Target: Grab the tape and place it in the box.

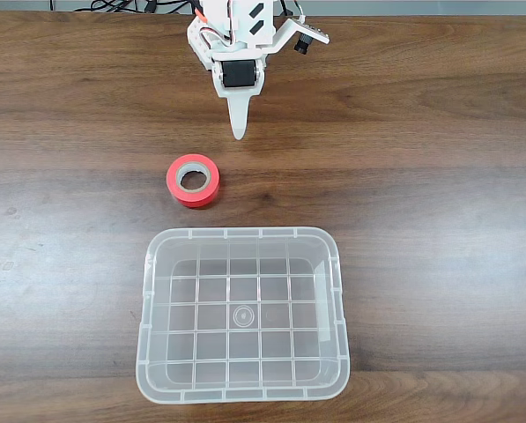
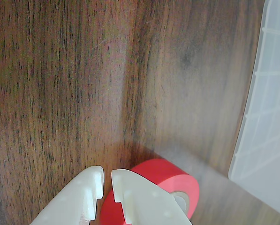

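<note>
Gripper (image 1: 239, 132) poised above the table (image 1: 439, 176), jaws nearly closed and grasping nothing.
In the fixed view the tape (image 1: 193, 180) lies flat on the wood just below and left of the fingertips, apart from them, with the box (image 1: 242, 390) beyond it. In the wrist view the gripper (image 2: 107, 176) shows a narrow gap between its white fingers; the tape (image 2: 165, 176) sits behind the right finger, the box (image 2: 266, 136) at right.

Dark wood-grain table (image 1: 439, 132), black cables (image 1: 122, 7) along its far edge
</note>
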Action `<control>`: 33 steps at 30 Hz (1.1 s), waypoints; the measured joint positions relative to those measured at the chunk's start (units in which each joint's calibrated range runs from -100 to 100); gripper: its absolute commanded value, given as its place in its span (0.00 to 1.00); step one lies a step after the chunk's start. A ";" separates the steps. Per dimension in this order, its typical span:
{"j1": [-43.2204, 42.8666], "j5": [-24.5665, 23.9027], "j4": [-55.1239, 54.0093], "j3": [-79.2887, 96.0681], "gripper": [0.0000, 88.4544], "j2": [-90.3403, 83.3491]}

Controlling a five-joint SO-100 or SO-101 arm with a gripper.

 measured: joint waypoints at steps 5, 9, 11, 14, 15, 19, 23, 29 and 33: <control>0.75 0.00 0.00 0.00 0.01 0.00; 3.53 0.00 0.00 -2.35 0.01 0.00; 5.71 0.05 0.00 -3.70 0.01 0.00; 8.72 0.73 0.00 -5.60 0.01 0.00; 9.69 1.25 0.00 -6.14 0.01 0.00; 13.30 2.71 0.00 -8.39 0.01 0.00; 16.00 3.29 0.00 -11.46 0.01 0.00; 16.90 3.08 3.31 -19.77 0.01 2.34; 16.90 1.46 6.02 -28.34 0.01 9.63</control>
